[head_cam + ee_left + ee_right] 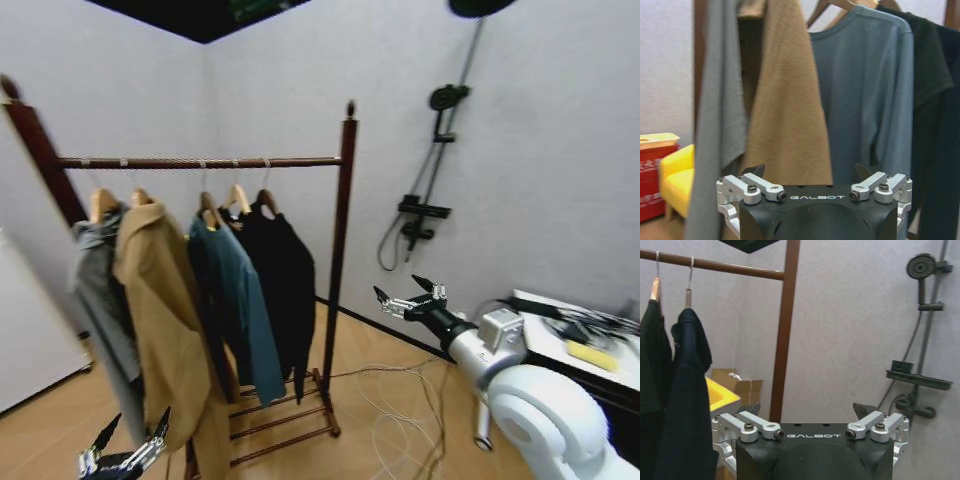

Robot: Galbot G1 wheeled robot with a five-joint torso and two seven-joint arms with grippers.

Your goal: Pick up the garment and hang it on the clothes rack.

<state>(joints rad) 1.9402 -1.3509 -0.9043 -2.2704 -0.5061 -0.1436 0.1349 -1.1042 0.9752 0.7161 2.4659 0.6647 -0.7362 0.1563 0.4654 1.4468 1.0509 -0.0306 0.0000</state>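
Looking forward and down from the head camera, I see the clothes rack (341, 270) standing ahead and to my left, a dark reddish-brown frame with one horizontal rail and a slatted low shelf; five pieces hang from the rail on wooden hangers: a grey top (98, 300) farthest left, a long tan coat (165, 330), a teal-blue jacket (240, 300), a dark top, and last the garment (285, 285), the long black jacket, nearest the rack's right upright; so the garment already sits on the rail, its long axis running straight down from hanger to hem; my right end effector (410, 296) is raised in open air just past that right upright, fingers spread apart and holding nothing, with the garment lying to its left across the post; my left end effector (122, 455) hangs low at the bottom left, also spread wide and empty, in front of the tan coat's hem, with the coat, the teal-blue jacket and the dark top between it and the garment; I judge the right arm the nearer and clearer one for any reach to the black jacket, coming in sideways around the upright; on the white wall behind hangs a black shower pole (440, 170) with its hose, and at far right a white worktop (545, 325) carries some clutter; cables trail over the wooden floor (400, 420).
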